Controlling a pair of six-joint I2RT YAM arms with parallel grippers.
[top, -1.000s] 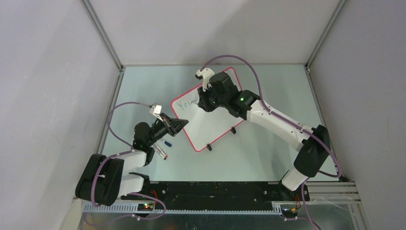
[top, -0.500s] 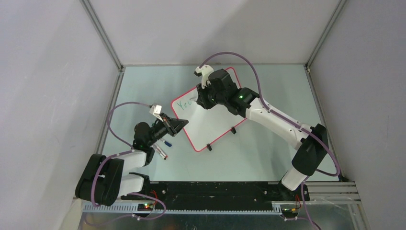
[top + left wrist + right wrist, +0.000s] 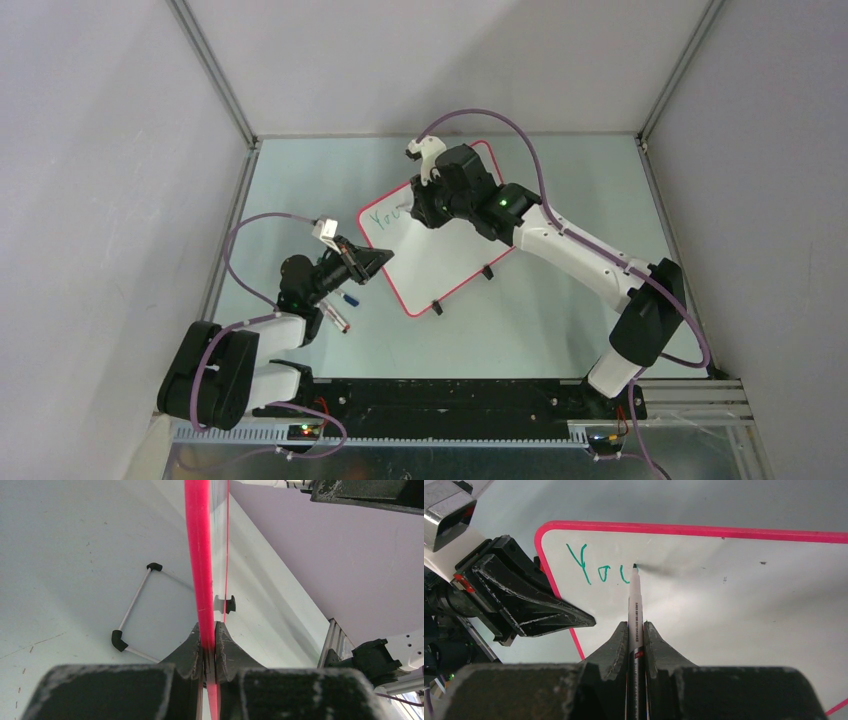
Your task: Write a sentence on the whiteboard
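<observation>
Pale green table (image 3: 560, 300), boxed in by plain grey walls, carries the whiteboard (image 3: 430, 255), which lies turned at an angle between the two grippers. The left gripper (image 3: 375, 258) is clamped on the board's near-left edge. Its wrist camera looks straight along the red-pink rim (image 3: 200, 555), which runs away from between the pinched fingers (image 3: 190, 647), one above the board and one beneath. Beyond those fingers on the right, a small black clip foot (image 3: 227, 604) grips the board's edge. To their left a thin rod (image 3: 134, 607) with black elbow ends lies on the table. Behind this gripper, beside its arm, three pens rest on the table: a blue-tipped one (image 3: 349, 298) and two pale ones (image 3: 337, 318) just nearer the base. The right gripper (image 3: 635, 630) hangs over the far end of the board, squeezed tight on a slim white marker (image 3: 635, 600) that points straight out ahead of its fingers. The dark tip meets the board right after the last green stroke, though actual contact cannot be told for sure. Just left of that tip stand green letters (image 3: 596, 570), a Y, an o and part of a third — close to the board's rounded corner. The left gripper's black fingers lie further left, over the rim. From above, two black feet (image 3: 437, 308) show on the board's near-right side, well back from the right gripper.
</observation>
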